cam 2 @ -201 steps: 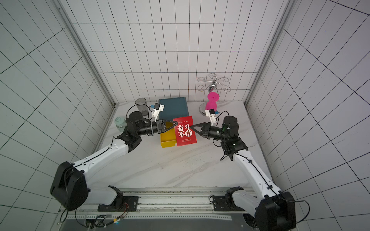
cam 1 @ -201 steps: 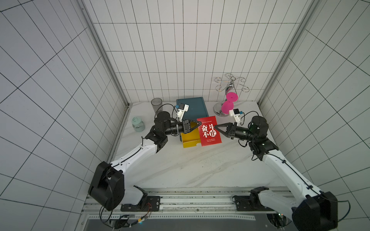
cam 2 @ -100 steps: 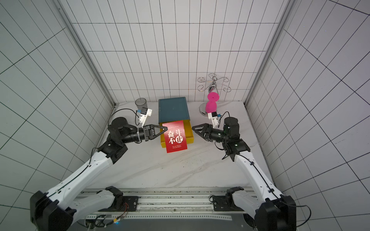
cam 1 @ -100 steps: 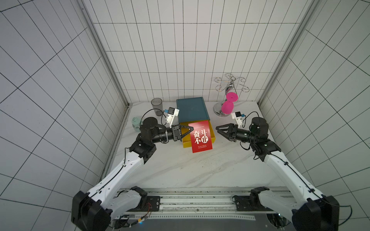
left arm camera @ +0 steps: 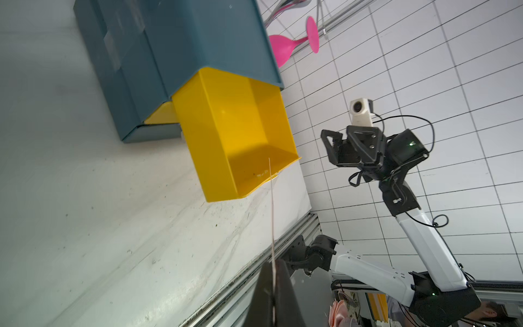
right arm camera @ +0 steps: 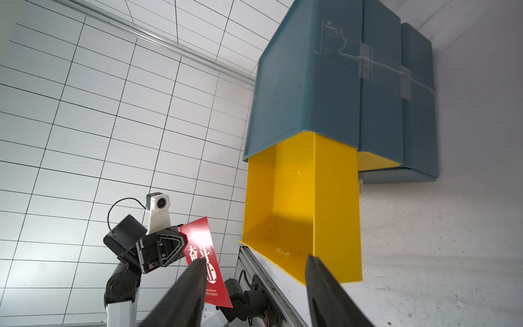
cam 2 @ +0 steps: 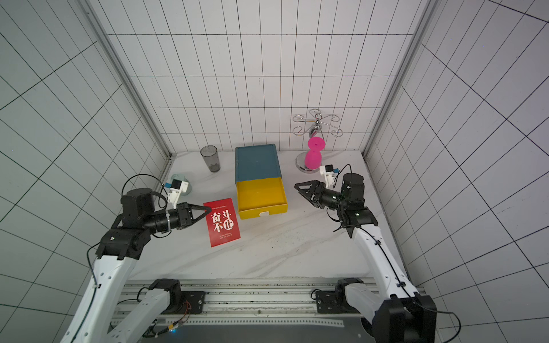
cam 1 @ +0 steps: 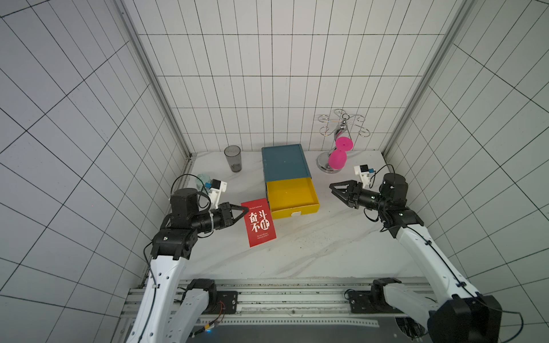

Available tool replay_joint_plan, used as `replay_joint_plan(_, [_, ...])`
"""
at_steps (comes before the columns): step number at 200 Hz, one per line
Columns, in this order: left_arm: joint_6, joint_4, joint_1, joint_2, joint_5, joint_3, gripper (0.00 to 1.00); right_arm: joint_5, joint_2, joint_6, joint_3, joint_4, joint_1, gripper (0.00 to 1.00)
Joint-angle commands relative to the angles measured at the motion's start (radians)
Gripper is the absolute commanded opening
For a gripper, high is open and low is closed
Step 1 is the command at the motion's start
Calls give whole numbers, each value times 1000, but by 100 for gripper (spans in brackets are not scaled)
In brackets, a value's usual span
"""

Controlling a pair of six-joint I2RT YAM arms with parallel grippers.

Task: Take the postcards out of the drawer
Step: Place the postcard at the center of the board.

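So, left gripper (cam 1: 246, 210) is pinched tight on one edge of the red postcard (cam 1: 259, 223), holding it outside the drawer (cam 1: 309, 209), just off its left front corner (white lettering faces up in both top views). That yellow drawer sits pulled out of the teal cabinet (cam 1: 283, 161). Right gripper (cam 1: 332, 190) hangs on the drawer's other side, jaws spread with nothing between them, well apart from the card.

On the marble tabletop (cam 1: 312, 249), at the back: a grey tumbler (cam 1: 233, 158) and a chrome wire rack (cam 1: 342, 126) with a pink goblet (cam 1: 337, 157) against it. A pale green cup (cam 1: 202, 178), partly hidden, sits near the left wall (cam 1: 89, 154).
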Motion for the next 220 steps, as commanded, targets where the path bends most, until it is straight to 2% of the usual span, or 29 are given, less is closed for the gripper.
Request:
replay_joint_plan(1, [86,-142,3,19,-65,-38,1,-30,-29,-6,3,4,-29,59])
replay_joint_plan(39, [106,-118,-9,82,-84,-126,1,-43,-29,-12,-19,5,-52,59])
replay_joint_plan(67, [89,-39,-75,151,-138,-173,0,-49,-21,-16,-22,4,-61,59])
replay_joint_plan(136, [177,-21,-148,431,-226,-103,0,-62,-23,-26,-46,3,-78,59])
replay_joint_plan(220, [193,63,-165,547,-253,-128,0,-64,-29,-36,-68,-2,-88,59])
